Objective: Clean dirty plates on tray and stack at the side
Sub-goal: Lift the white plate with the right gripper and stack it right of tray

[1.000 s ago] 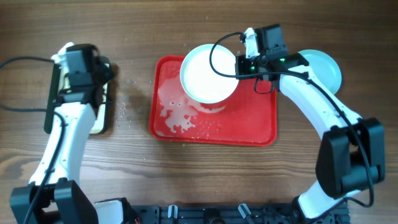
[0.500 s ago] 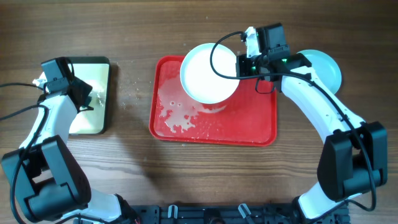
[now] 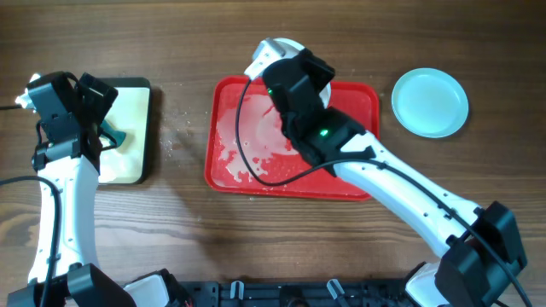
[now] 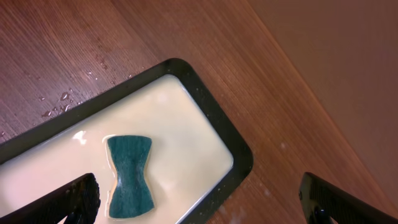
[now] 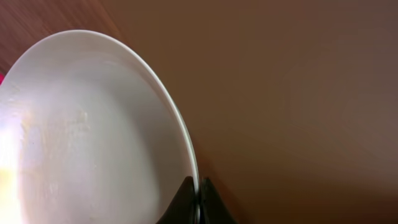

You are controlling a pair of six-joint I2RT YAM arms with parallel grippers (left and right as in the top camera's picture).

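Observation:
My right gripper point(image 5: 199, 200) is shut on the rim of the white plate point(image 5: 93, 137), which it holds up and tilted. In the overhead view only a sliver of the white plate point(image 3: 271, 51) shows at the middle of the red tray's back edge, behind my right gripper point(image 3: 286, 72). The right arm lies across the tray. A pale blue plate point(image 3: 430, 102) lies on the table to the right of the tray. My left gripper point(image 4: 202, 208) hangs open above the cream tray, with nothing between its fingers point(image 4: 79, 198).
A teal sponge point(image 4: 129, 176) lies in milky liquid in the dark-rimmed cream tray point(image 3: 141, 166) at the left. Soapy white streaks point(image 3: 243, 153) cover the left half of the red tray. Water drops point(image 3: 175, 136) speckle the wood between the two trays.
The left gripper opened and the sponge now lies in the cream tray. The right arm swung left across the red tray, tilting the white plate on edge.

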